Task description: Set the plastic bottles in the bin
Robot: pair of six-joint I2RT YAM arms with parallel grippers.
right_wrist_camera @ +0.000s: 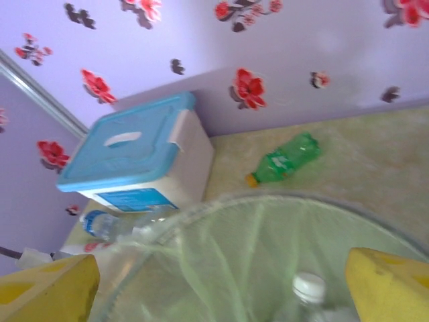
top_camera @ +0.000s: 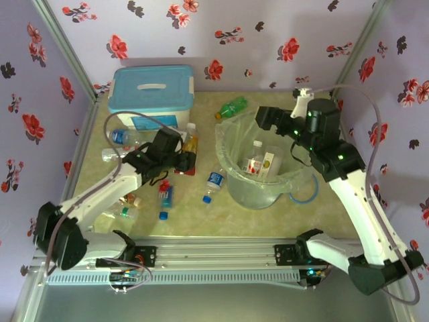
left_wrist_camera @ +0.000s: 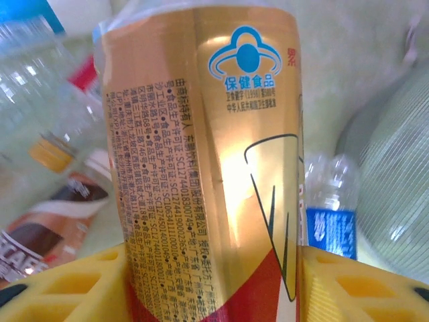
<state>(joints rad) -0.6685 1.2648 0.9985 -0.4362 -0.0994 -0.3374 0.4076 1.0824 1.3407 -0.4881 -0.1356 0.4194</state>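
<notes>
One pinch on: left gripper (left_wrist_camera: 213,295) pressed onto gold-label btl (left_wrist_camera: 201,134) from both sides, left-centre of table (top_camera: 201,225), just in front of white box (top_camera: 151,94). Long axis square to pinch line; upright or tilted, can't tell. Bin (top_camera: 224,144) near, off to the right, blue-label btl (top_camera: 214,180) lying btwn. Right gripper (right_wrist_camera: 218,288) spread wide over bin, holding nothing. Nxt prob: right gripper comes over to left one, takes btl from it.

The left arm (top_camera: 94,201) and right arm (top_camera: 365,208) have white links and black joints, each trailing a grey cable (top_camera: 381,134). Green lights (top_camera: 340,158) dot the right arm. Gripper fingers (left_wrist_camera: 60,288) are yellow with moulded hollows.
</notes>
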